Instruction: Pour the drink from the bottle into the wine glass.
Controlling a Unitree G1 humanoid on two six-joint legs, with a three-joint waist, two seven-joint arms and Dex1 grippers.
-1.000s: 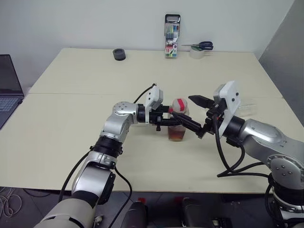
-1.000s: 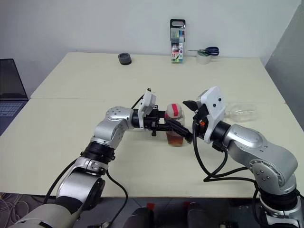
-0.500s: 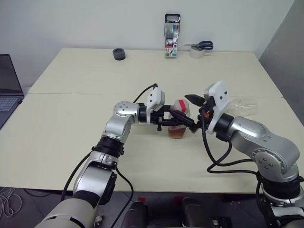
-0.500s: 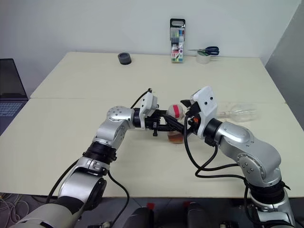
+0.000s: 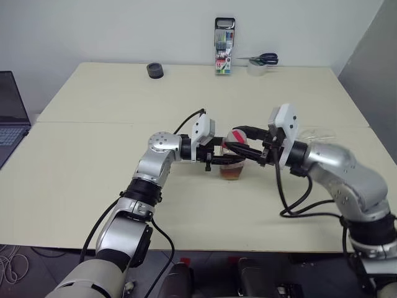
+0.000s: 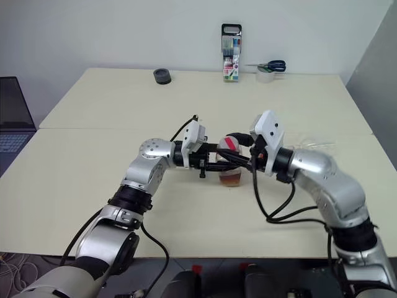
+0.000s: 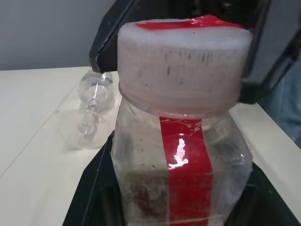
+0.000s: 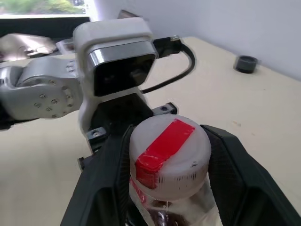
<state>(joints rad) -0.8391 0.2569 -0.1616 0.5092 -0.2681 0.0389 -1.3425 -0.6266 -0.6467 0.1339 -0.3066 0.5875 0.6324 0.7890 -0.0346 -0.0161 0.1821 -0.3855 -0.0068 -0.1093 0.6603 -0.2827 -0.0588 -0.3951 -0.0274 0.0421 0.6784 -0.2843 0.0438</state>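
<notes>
— What do we have at the centre of the table (image 5: 93,186)?

— We see the bottle (image 5: 233,158) standing upright near the middle of the pale tabletop, a shallow layer of reddish-brown drink (image 5: 232,174) in its bottom. Its cap (image 8: 169,155) looks white to us, with a strip of red tape across the top and a red strip running down the clear body.

— And the hands?

— We see the left gripper (image 5: 228,160) reaching in level from the robot's left, its two black fingers clamped on the bottle's body, one on each side. The right gripper (image 8: 169,160) comes in from the opposite side, higher up, its fingers (image 8: 235,174) bracketing the cap. In the right wrist view they sit just beside the cap on either side; we cannot tell whether they press on it or stand a hair off.

— Where is the wine glass?

— We find the wine glass (image 7: 91,110) lying on its side on the table, beyond the right arm, towards the robot's right, apart from the bottle. We make out its bowl, thin stem and round foot in the left wrist view.

— Anything else in frame?

— Along the far edge we see a tall marker case (image 5: 224,56) standing upright, scissors (image 5: 260,59) resting on a roll of tape (image 5: 256,69), and a small dark round object (image 5: 156,71). A laptop (image 5: 11,115) sits at the far left.
</notes>
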